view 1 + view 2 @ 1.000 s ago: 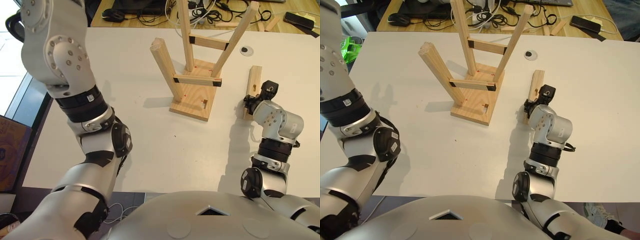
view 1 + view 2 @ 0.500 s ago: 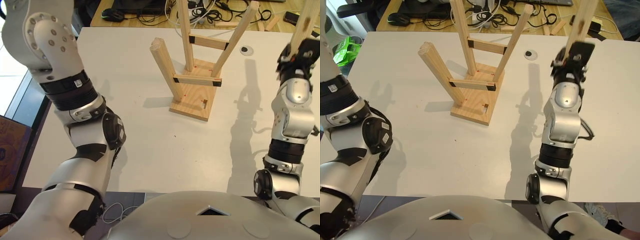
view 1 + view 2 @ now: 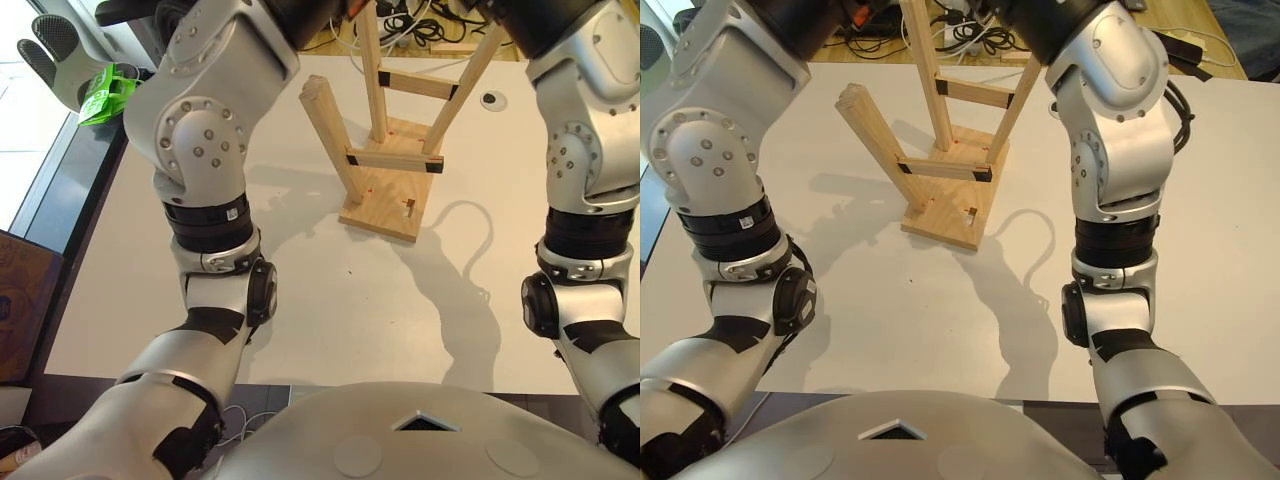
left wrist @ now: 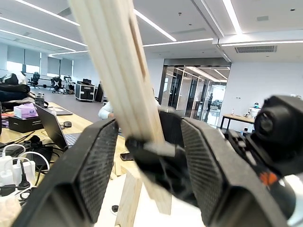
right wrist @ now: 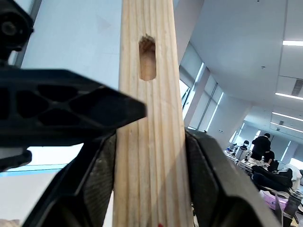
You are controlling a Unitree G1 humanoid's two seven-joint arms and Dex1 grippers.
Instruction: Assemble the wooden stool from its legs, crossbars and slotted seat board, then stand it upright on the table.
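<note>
Pale, straight-grained loose leg (image 5: 151, 118), square-edged, with an oval mortise (image 5: 147, 57) cut in one face. Clamped between the dark pads (image 5: 203, 189) of the right gripper (image 5: 150, 161), raised above the tabletop (image 3: 400, 300). Flanked by the left gripper (image 4: 149, 165), mesh-textured fingers (image 4: 99, 175) partly open on either side. Below, upside down on smooth white: stool (image 3: 385, 150) with three legs, two crossbars, one seat slot (image 3: 409, 207) empty. Behind, cable-strewn wooden desk (image 3: 1200, 25); open office under strip lights.
</note>
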